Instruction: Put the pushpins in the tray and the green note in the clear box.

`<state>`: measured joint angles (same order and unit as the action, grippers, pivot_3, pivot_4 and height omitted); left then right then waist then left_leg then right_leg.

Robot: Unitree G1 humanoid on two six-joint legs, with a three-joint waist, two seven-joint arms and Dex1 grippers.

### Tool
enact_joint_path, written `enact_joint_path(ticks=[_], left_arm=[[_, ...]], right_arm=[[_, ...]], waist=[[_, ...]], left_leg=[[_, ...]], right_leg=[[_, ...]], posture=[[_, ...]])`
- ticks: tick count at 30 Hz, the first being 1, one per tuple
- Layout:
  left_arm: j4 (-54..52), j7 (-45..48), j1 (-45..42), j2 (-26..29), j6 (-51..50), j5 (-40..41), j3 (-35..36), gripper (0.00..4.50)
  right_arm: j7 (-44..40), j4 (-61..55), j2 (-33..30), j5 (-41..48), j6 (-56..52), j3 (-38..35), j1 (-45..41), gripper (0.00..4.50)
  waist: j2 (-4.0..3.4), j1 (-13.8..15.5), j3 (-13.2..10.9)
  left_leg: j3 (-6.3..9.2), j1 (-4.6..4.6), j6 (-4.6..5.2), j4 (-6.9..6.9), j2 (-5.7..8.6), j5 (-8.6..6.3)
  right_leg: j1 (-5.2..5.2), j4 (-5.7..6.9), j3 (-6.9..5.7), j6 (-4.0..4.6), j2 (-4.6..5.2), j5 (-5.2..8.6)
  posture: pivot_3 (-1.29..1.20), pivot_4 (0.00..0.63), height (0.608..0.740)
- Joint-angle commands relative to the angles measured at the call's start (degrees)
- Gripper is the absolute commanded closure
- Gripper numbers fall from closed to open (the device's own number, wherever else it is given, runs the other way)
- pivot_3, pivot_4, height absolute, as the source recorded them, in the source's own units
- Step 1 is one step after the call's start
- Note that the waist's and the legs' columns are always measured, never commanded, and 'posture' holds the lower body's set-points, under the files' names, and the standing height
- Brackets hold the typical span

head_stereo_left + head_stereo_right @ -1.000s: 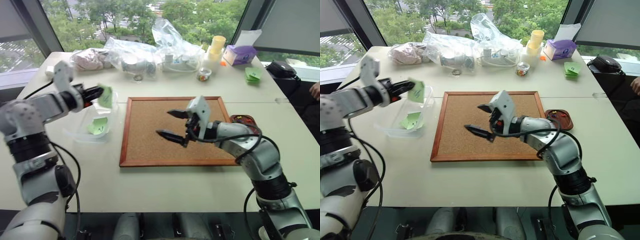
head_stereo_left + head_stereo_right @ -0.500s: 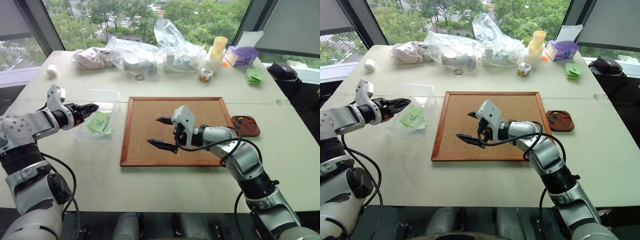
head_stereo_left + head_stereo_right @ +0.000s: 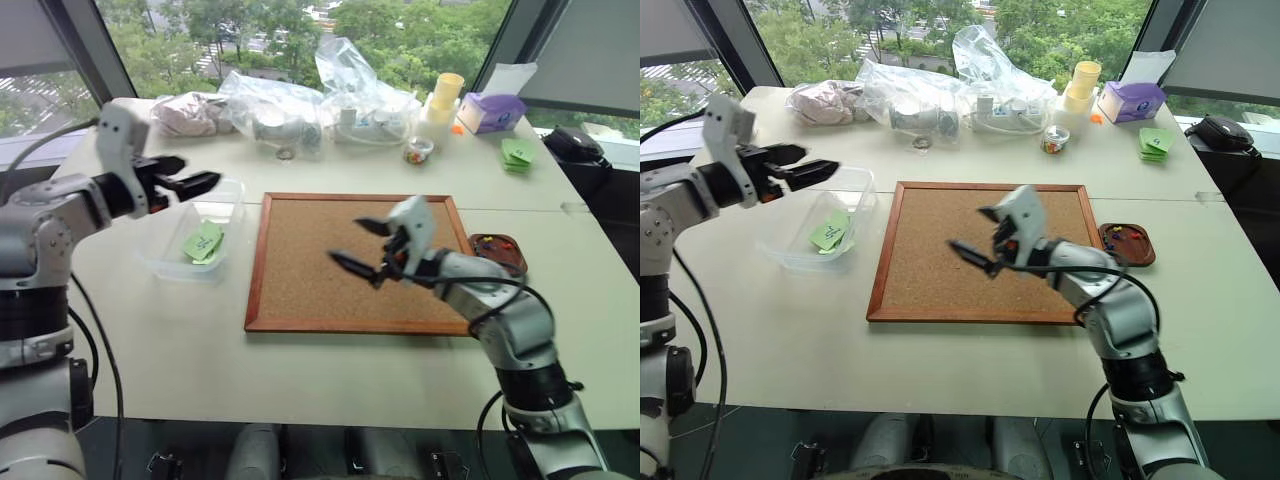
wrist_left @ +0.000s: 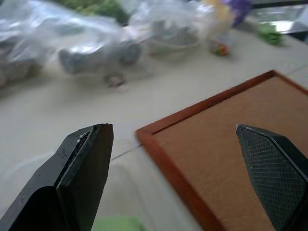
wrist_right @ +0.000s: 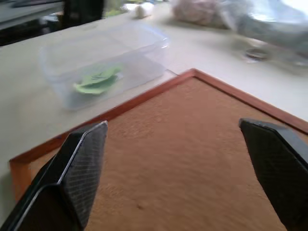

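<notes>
Centre frame, your right gripper (image 3: 365, 246) hangs spread and empty over the corkboard (image 3: 310, 270); right, pushpins (image 3: 490, 243) fill the tray (image 3: 515, 256); left, two flimsy green notes lie in the clear box (image 3: 165, 262), left gripper (image 3: 192, 172) agape above; pinch their edges gently.

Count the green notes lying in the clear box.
2, overlapping each other on the floor of the box: notes. More could hide beneath them.
</notes>
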<state>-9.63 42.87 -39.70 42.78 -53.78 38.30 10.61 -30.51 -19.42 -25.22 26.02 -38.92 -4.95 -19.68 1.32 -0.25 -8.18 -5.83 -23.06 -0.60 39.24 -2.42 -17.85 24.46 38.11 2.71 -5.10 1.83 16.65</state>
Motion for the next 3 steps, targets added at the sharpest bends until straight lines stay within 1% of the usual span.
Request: enact_joint_path(ticks=[1, 2, 3], left_arm=[[-8.74, -0.22, 4.54, -4.30, -5.34, 7.88, -1.25, 0.05], [-9.38, -1.10, 5.23, -5.62, -6.59, 9.52, -0.68, 0.05], [-11.06, -0.89, 7.29, -6.52, -6.47, 9.79, -1.89, 0.05]], right_arm=[[1.51, -6.23, -2.61, 4.56, -4.23, -8.21, 4.79, 0.00], [1.52, -7.03, -3.22, 5.11, -5.06, -8.87, 5.88, 0.00], [1.39, -8.74, -4.33, 5.38, -6.05, -9.44, 8.20, 0.00]], waist=[[-0.09, -0.35, 0.05], [-0.10, -0.61, 0.05], [-0.10, -0.61, 0.05]], left_leg=[[-0.02, 0.02, 0.05, -0.01, 0.01, -0.03], [-0.04, 0.05, 0.06, -0.03, 0.01, -0.04], [-0.05, 0.06, 0.06, -0.02, -0.05, -0.03]], right_leg=[[0.00, 0.00, 0.09, 0.00, 0.02, 0.00], [0.00, 0.00, 0.13, -0.01, 0.02, 0.00], [0.00, 0.00, 0.14, -0.01, -0.04, 0.00]], posture=[[0.00, 0.150, 0.738], [0.00, 0.150, 0.738], [0.00, 0.150, 0.738]])
